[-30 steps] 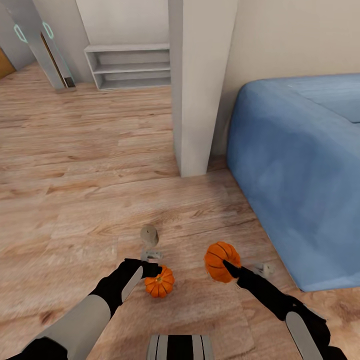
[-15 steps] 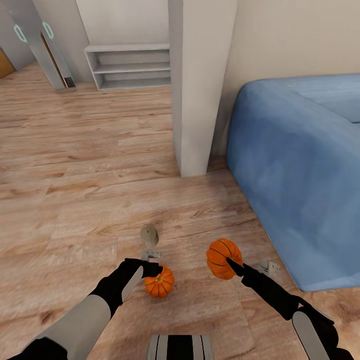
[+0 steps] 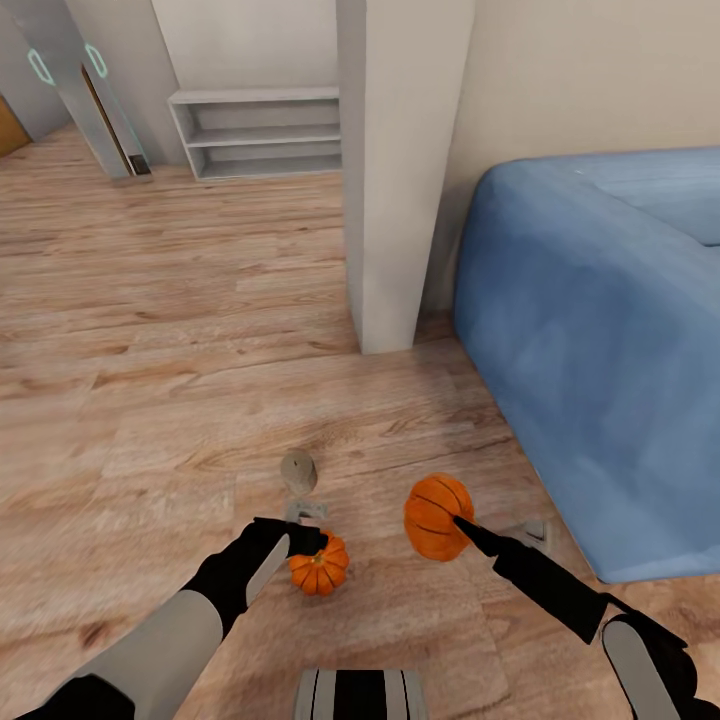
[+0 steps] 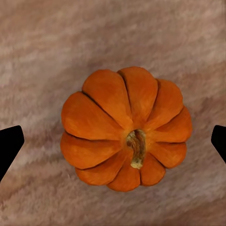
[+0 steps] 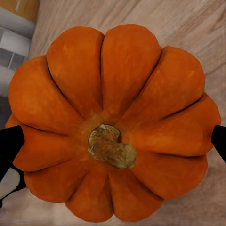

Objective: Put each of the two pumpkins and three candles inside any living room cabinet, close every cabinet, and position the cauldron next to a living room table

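- Your right hand (image 3: 452, 524) grips one pumpkin (image 3: 436, 515) above the floor (image 3: 150, 400).
- Your left hand (image 4: 113, 141) gapes wide over the other pumpkin (image 4: 126, 127), on the floor.
- Likely light, rigid, ribbed: clamp its flanks.

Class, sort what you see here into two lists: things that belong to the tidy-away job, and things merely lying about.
Belongs to the job:
left pumpkin
right pumpkin
candle

Merely about:
blue sofa
white shelf bench
pillar
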